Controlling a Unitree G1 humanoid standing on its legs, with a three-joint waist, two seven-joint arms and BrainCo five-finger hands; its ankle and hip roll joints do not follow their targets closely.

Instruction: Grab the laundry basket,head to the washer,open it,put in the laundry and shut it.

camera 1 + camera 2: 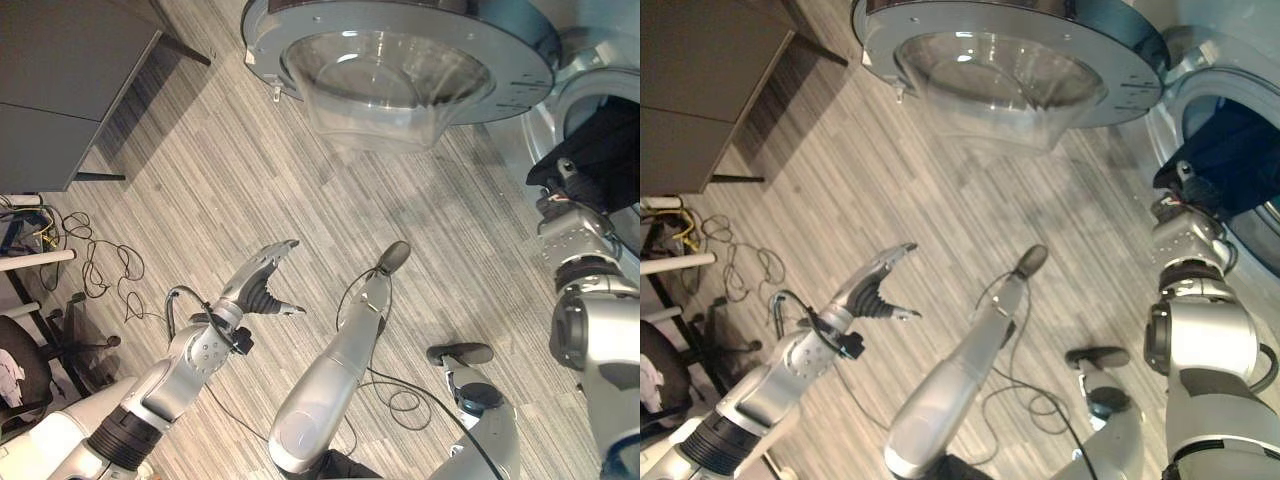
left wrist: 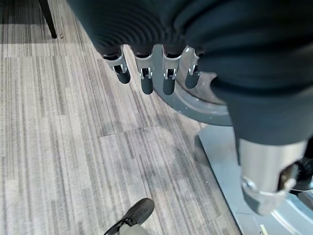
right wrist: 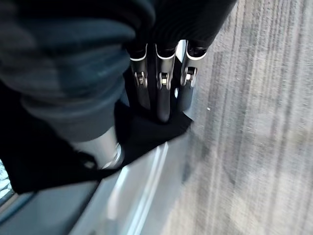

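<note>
Two hands at work over striped grey plank floor (image 1: 250, 180), broad and open between washer and desk. Washer (image 1: 1200, 90) at far right, drum opening rimmed in grey. Washer door (image 1: 400, 50) swung wide open across the far edge of the floor, clear domed window bulging downward, hinged beside the drum opening. Dark desk (image 1: 60, 90) at far left corner, black legs on the floor, well apart from the door. Office chair base (image 1: 60, 345) and tangled cables (image 1: 100, 265) along the left edge. Dark laundry (image 1: 1220, 150) bunched in the drum opening, spilling over its rim. Right hand (image 3: 159, 93) at that rim, fingers (image 3: 163, 105) straight, tips pressed on the dark cloth, not curled round it. Left hand (image 1: 265, 285) low over open floor, fingers (image 2: 144, 76) straight and relaxed, thumb apart, holding nothing.
</note>
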